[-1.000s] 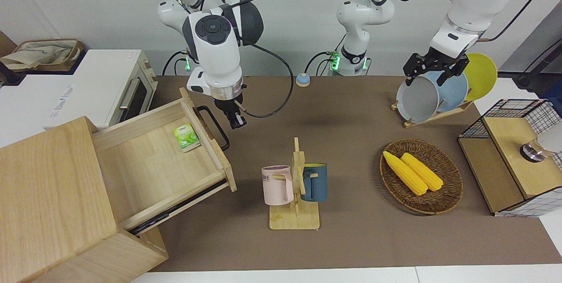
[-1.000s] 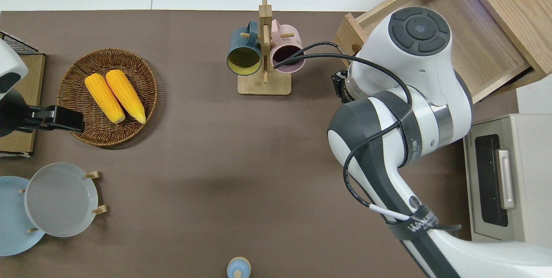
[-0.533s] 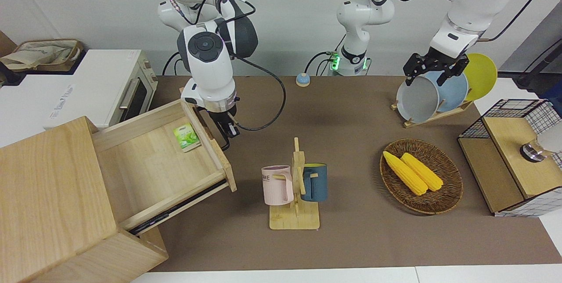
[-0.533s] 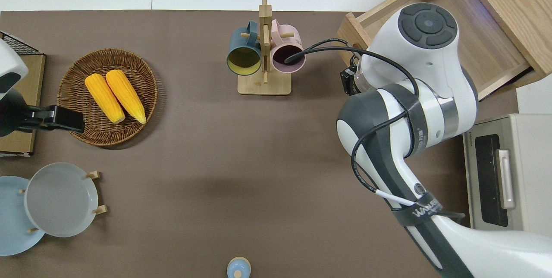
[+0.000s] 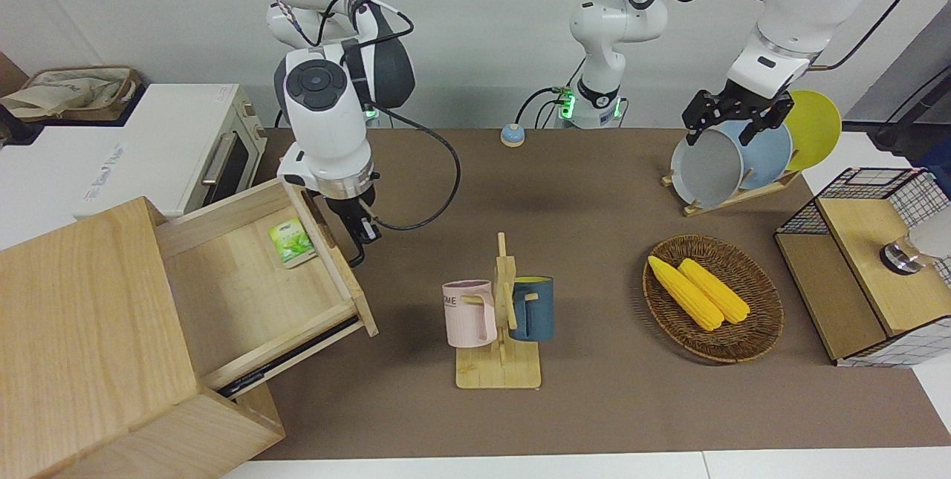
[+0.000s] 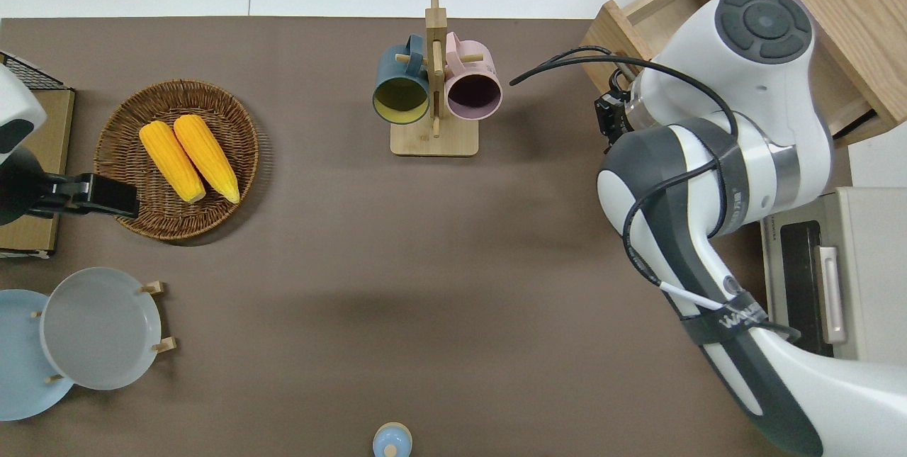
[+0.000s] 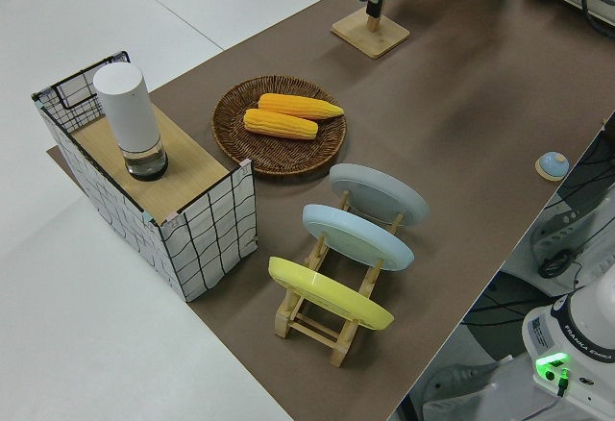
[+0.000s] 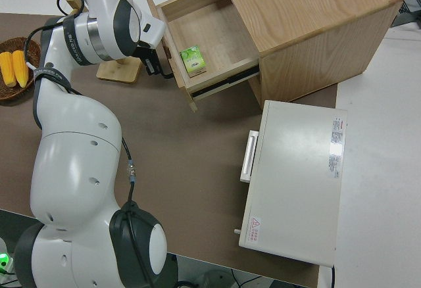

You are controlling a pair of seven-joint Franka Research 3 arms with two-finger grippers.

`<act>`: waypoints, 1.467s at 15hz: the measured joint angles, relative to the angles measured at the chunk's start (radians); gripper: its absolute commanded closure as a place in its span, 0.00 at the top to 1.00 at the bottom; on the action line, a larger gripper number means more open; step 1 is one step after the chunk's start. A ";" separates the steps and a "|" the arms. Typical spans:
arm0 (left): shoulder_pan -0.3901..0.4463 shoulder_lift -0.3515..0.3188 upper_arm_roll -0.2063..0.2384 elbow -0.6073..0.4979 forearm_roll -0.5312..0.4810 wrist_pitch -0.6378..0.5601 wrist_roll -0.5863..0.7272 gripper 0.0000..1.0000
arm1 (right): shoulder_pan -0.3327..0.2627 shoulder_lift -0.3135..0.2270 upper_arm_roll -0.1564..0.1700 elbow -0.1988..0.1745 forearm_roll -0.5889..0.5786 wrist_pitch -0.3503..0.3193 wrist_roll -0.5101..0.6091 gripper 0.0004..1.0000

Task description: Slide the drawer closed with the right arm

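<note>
drawer (image 5: 252, 293): part-open, sticking out of the wooden box (image 5: 82, 345) at the right arm's end of the table; over the last second its front panel has slid a clear step toward the box, so less of the floor shows.
handle (image 5: 355, 249): black loop on the front panel, facing the mug stand; the right gripper is right at it.
green packet (image 5: 293, 242): lies flat inside the drawer, near the front panel; it has ridden along with the drawer.
right gripper (image 5: 362, 228): low against the drawer front at the handle, having followed the panel inward; whether its jaws are open or closed cannot be told from these views.
meaning for the task: the push looks to be working and roughly a small share of the travel is done; much of the drawer is still out, so the same steady push toward the box seems needed.
risk: the drawer sits at an angle to the table edge, so a push off its line could jam it.
mug stand (image 5: 499, 330): stands apart from the drawer front, toward the table's middle.
toaster oven (image 5: 160, 148): beside the box, nearer to the robots.
left arm: parked.
</note>
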 measured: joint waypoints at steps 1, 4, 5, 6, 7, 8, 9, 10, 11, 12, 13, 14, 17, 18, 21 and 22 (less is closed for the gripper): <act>0.000 0.000 0.000 0.000 0.000 0.000 0.000 0.99 | -0.011 0.002 0.000 0.002 0.000 0.003 -0.011 0.00; 0.000 0.000 0.000 0.000 0.000 0.000 0.000 0.99 | -0.047 0.018 -0.002 0.023 0.000 0.007 -0.040 0.00; 0.000 0.000 0.000 0.000 0.000 0.000 0.000 0.99 | -0.058 0.023 -0.002 0.030 0.000 0.010 -0.052 0.00; 0.000 0.000 0.000 0.000 0.000 0.000 0.000 0.99 | -0.070 0.028 -0.003 0.036 0.000 0.016 -0.061 0.00; 0.000 0.000 0.000 0.000 0.000 0.000 0.000 0.99 | -0.083 0.033 -0.003 0.039 0.000 0.025 -0.067 0.00; 0.000 0.000 0.000 0.000 0.000 0.000 0.000 0.99 | -0.095 0.037 -0.004 0.042 0.000 0.034 -0.072 0.00; 0.000 0.000 0.000 0.000 0.000 0.000 0.000 0.99 | -0.105 0.040 -0.004 0.044 0.000 0.040 -0.077 0.00; 0.000 0.000 0.000 0.000 0.000 0.000 0.000 0.99 | -0.117 0.044 -0.004 0.046 -0.001 0.045 -0.088 0.00; 0.000 0.000 0.000 0.000 0.000 0.000 0.000 0.99 | -0.127 0.047 -0.004 0.051 -0.001 0.047 -0.103 0.00; 0.000 0.000 0.000 0.000 0.000 0.000 0.000 0.99 | -0.137 0.049 -0.004 0.056 -0.001 0.047 -0.118 0.00; 0.000 0.000 0.000 0.000 0.000 0.000 0.000 0.99 | -0.149 0.051 -0.004 0.061 -0.001 0.048 -0.134 0.00; 0.000 0.000 0.000 0.000 0.000 0.000 0.000 0.99 | -0.161 0.051 -0.004 0.064 -0.001 0.051 -0.152 0.00; 0.000 0.000 0.000 0.000 0.000 0.000 0.000 0.99 | -0.203 0.052 -0.002 0.074 -0.001 0.075 -0.196 0.00; 0.000 0.000 0.000 0.000 0.000 0.000 0.000 0.99 | -0.215 0.053 -0.002 0.079 -0.001 0.077 -0.212 0.00; 0.000 0.000 0.000 0.000 0.000 0.000 0.000 0.99 | -0.249 0.061 -0.002 0.093 -0.001 0.087 -0.253 0.00; 0.000 0.000 0.000 0.000 0.000 0.000 0.000 0.99 | -0.257 0.062 -0.001 0.095 -0.001 0.088 -0.261 0.00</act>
